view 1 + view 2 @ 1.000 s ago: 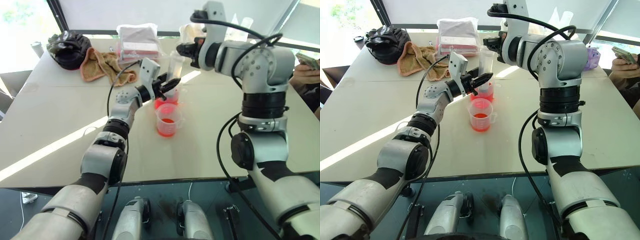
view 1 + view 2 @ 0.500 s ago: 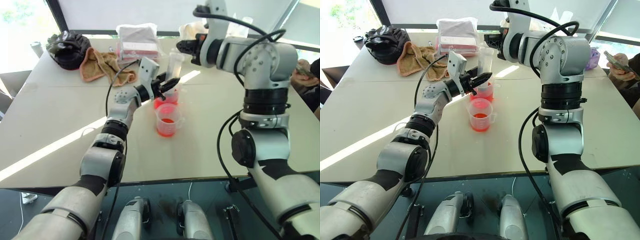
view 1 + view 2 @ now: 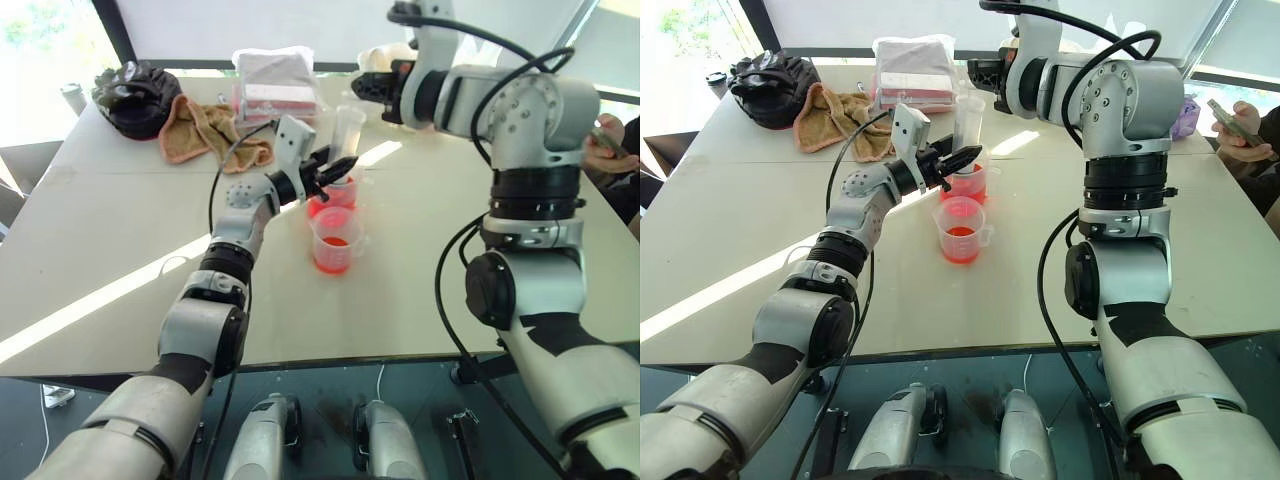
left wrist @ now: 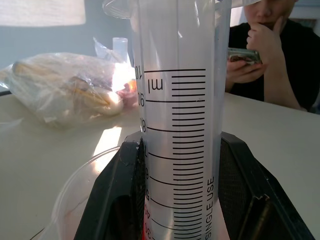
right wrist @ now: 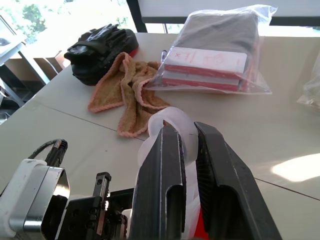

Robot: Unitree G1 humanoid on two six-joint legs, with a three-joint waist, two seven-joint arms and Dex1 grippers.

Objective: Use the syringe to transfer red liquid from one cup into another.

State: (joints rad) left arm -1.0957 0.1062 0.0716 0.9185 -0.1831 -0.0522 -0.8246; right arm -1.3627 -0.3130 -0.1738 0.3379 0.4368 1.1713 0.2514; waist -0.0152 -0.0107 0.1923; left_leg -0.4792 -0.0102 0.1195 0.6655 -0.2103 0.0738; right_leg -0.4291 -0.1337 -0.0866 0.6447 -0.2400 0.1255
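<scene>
Both grippers are clamping the syringe (image 3: 967, 135), which I am keeping upright over the far cup (image 3: 972, 184).
My left gripper (image 3: 962, 160) is squeezing the clear barrel low down, my right gripper (image 5: 186, 150) is pinching the white plunger top. Red liquid (image 3: 960, 243) is sitting in the near cup (image 3: 962, 228) and also in the far one, on the table (image 3: 760, 230).
</scene>
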